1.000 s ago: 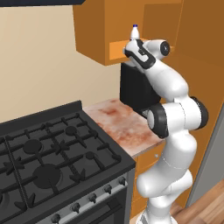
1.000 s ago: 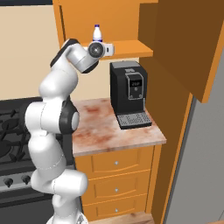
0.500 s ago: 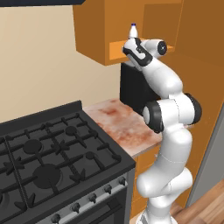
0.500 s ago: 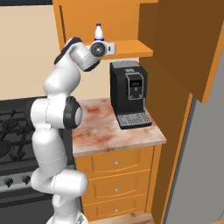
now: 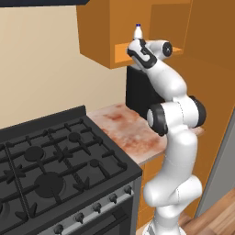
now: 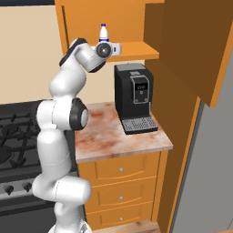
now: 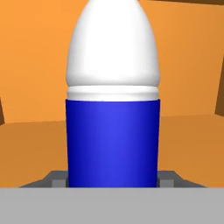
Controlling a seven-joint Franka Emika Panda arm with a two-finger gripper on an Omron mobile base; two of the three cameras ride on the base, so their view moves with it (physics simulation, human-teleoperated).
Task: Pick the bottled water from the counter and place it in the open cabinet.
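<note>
Hand view: bottled water (image 7: 113, 118) between fingers (image 7: 56, 178)

The arm (image 5: 176, 137) was glossy white, built of rounded, bulbous segments joined by dark grey, near-black ring joints. A dark band wrapped the wrist at upper centre of the left base view. No cables or markings showed.

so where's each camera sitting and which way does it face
Left base view: behind the arm to its left, facing the stove and cabinet; the arm rises at right.
Right base view: behind to its right, facing the coffee machine; the arm rises at left.
Hand view: on the hand, looking along the gripper into the cabinet.
All three show the bottled water at the shelf.
</note>
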